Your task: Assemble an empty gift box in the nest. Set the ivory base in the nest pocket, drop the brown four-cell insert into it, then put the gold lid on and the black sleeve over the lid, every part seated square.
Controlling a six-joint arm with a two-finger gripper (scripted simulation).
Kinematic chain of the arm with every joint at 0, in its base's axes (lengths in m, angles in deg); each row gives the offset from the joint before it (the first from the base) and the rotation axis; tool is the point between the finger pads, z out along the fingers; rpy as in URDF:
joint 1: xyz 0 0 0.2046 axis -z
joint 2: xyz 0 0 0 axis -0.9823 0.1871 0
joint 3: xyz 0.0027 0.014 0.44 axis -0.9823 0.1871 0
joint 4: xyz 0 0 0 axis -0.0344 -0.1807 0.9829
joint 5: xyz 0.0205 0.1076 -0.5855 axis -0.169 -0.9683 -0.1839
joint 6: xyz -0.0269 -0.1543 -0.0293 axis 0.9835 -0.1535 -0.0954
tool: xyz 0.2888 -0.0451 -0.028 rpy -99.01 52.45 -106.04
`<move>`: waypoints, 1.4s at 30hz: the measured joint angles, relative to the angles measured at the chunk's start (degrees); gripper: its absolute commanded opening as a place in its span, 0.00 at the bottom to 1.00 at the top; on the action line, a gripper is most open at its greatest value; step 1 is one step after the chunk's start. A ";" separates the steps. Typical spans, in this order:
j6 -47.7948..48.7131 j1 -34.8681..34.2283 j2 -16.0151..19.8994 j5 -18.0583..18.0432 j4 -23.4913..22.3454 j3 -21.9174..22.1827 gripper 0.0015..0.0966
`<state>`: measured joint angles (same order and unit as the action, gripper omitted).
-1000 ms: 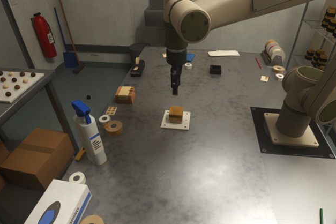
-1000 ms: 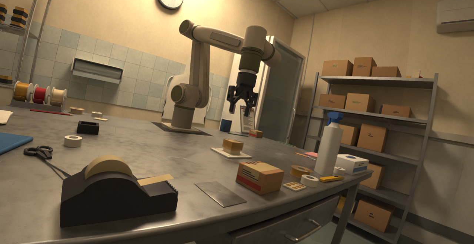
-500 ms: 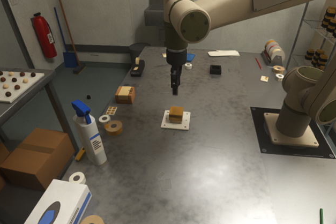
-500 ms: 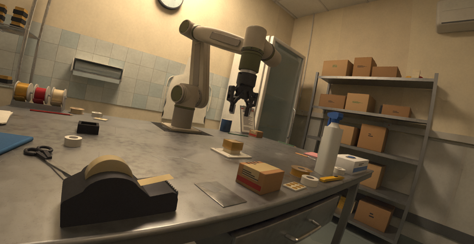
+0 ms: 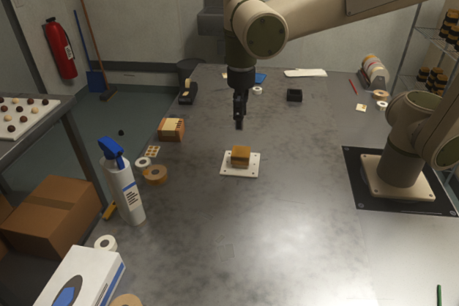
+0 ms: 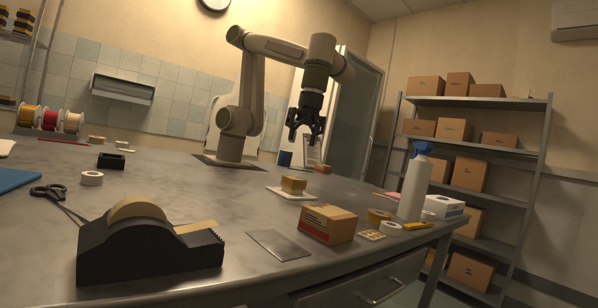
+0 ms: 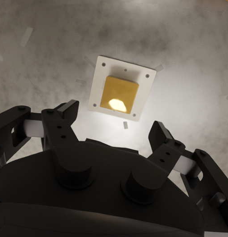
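Observation:
The gold lid (image 5: 240, 153) (image 6: 293, 181) (image 7: 119, 94) sits on the ivory base (image 5: 239, 163) (image 6: 292, 189), which stands in the white nest plate (image 5: 240, 164) (image 6: 291, 193) (image 7: 121, 87) at mid-table. The brown insert is hidden under the lid. The black sleeve (image 5: 294, 95) (image 6: 111, 161) lies apart, toward the table's far side, with its opening up. My gripper (image 5: 238, 123) (image 6: 311, 131) (image 7: 114, 121) hangs high above the nest, a little behind it. It is open and holds nothing.
Behind the nest are a tape dispenser (image 5: 187, 93), a small tape roll (image 5: 257, 90) and a blue mat (image 5: 260, 78). A small carton (image 5: 171, 129), tape rolls (image 5: 155, 174) and a spray bottle (image 5: 122, 182) stand along the left edge. My base (image 5: 400, 175) is on the right.

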<state>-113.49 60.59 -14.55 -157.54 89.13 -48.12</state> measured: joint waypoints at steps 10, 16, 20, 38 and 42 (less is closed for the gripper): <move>0.00 0.00 0.00 0.00 0.00 0.00 0.90; 0.00 0.00 0.00 0.00 0.00 0.00 0.90; 0.00 0.00 0.00 0.00 0.00 0.00 0.90; 0.94 0.35 -0.20 -0.03 0.00 0.16 0.90; 2.25 0.85 -0.47 -0.08 0.00 0.39 0.90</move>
<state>-111.24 61.45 -15.02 -157.61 89.13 -47.73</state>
